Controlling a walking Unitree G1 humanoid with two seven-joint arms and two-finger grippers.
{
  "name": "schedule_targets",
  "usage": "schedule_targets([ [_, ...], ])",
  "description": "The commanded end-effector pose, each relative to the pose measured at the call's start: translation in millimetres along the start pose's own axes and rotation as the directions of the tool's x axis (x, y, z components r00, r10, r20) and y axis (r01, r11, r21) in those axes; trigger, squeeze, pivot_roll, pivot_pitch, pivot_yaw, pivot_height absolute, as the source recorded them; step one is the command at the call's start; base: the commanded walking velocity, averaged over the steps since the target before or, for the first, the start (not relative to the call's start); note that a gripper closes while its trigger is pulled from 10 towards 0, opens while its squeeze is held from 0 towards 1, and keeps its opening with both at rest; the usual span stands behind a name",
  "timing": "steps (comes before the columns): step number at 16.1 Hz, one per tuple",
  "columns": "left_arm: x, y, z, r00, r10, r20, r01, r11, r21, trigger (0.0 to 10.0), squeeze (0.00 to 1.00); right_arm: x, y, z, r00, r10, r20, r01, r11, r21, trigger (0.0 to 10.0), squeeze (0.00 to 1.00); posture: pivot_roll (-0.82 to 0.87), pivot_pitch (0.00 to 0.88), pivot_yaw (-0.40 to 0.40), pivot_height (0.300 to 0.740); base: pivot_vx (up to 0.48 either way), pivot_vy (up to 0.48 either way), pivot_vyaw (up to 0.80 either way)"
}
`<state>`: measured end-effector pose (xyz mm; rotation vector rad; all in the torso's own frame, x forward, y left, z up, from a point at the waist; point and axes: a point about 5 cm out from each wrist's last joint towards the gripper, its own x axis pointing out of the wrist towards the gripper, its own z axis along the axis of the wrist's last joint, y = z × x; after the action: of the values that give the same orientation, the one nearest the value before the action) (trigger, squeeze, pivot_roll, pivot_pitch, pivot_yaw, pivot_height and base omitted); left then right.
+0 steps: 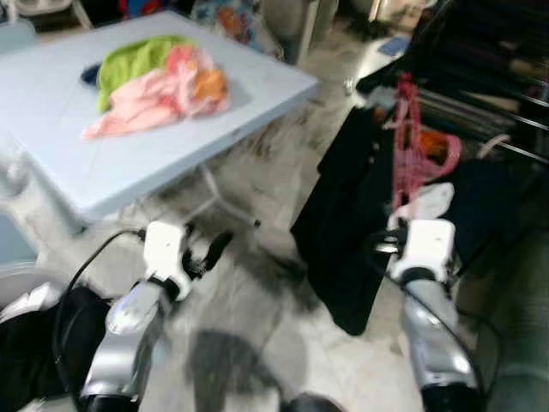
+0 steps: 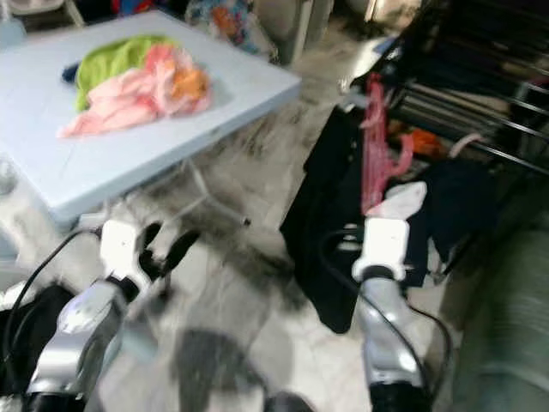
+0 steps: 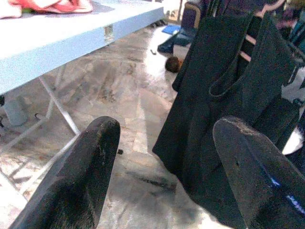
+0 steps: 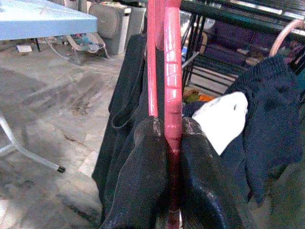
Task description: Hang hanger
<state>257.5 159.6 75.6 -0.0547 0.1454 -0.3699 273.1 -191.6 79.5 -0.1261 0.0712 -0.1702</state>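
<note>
Left eye view: a pale blue desk (image 1: pixel 129 163) fills the upper left of the frame, with a heap of green, pink and orange clothes (image 1: pixel 159 81) lying on it. The marble-patterned floor (image 1: pixel 257 326) runs through the middle. At lower left the left arm reaches forward, its left pincer (image 1: pixel 210 251) hanging over the floor just below the desk edge. At right of centre the right arm rises toward a drying rack (image 1: pixel 497 112) in the upper right. A pink hanger (image 1: pixel 410 146) stands upright above the right wrist, beside a black garment (image 1: pixel 347 223) that hangs down toward the floor; a white cloth (image 1: pixel 429 202) lies just right of the hanger.

Right eye view: the same scene, with the hanger (image 2: pixel 376 146) upright in front of the dark rack bars.

Left wrist view: the left pincer (image 3: pixel 164 171) is spread wide, its two black fingers (image 3: pixel 81 176) holding nothing, with floor and the black garment (image 3: pixel 224 109) showing between them. The desk edge (image 3: pixel 71 38) crosses the upper left of the frame.

Right wrist view: the right pincer (image 4: pixel 172 171) is pressed together on the lower shaft of the pink hanger (image 4: pixel 171 71), which runs straight up through the middle of the frame. Dark clothes hang behind it, the white cloth (image 4: pixel 221 119) sits at centre right, and the rack bars (image 4: pixel 224 9) cross the top.
</note>
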Motion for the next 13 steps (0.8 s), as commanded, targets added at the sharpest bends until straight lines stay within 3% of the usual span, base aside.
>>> schedule_targets([
  [1, 5.3, -5.9, 7.1, 0.999, -0.031, 0.023, 0.031, 1.0, 0.001, 10.0, 0.0, 2.9, -8.2, 1.7, 1.0, -0.023, 0.006, 0.023, 1.0, -0.003, 10.0, 0.0, -0.03, 0.003, -0.024, 0.74, 0.326, 0.0, -0.8],
  [6, 4.7, -8.7, 4.8, 0.998, -0.055, 0.008, 0.055, 0.998, 0.008, 10.0, 0.0, 0.4, -7.3, -2.2, 1.0, -0.007, -0.005, 0.007, 1.0, -0.001, 10.0, 0.0, -0.04, 0.003, -0.023, 0.74, 0.311, 0.0, -0.8],
  [11, 5.6, -9.1, 0.7, 0.999, -0.044, -0.024, 0.044, 0.999, 0.008, 10.0, 0.0, 0.8, -5.4, -3.7, 1.0, 0.006, -0.008, -0.006, 1.0, -0.003, 10.0, 0.0, -0.04, 0.002, -0.022, 0.74, 0.0, 0.0, -0.77],
  [13, 5.3, -10.3, 1.5, 0.998, -0.061, -0.022, 0.061, 0.998, -0.003, 10.0, 0.0, 0.7, -4.7, -2.9, 1.0, 0.013, -0.003, -0.013, 1.0, -0.005, 10.0, 0.0, -0.04, 0.004, -0.024, 0.74, 0.0, 0.154, 0.0],
])
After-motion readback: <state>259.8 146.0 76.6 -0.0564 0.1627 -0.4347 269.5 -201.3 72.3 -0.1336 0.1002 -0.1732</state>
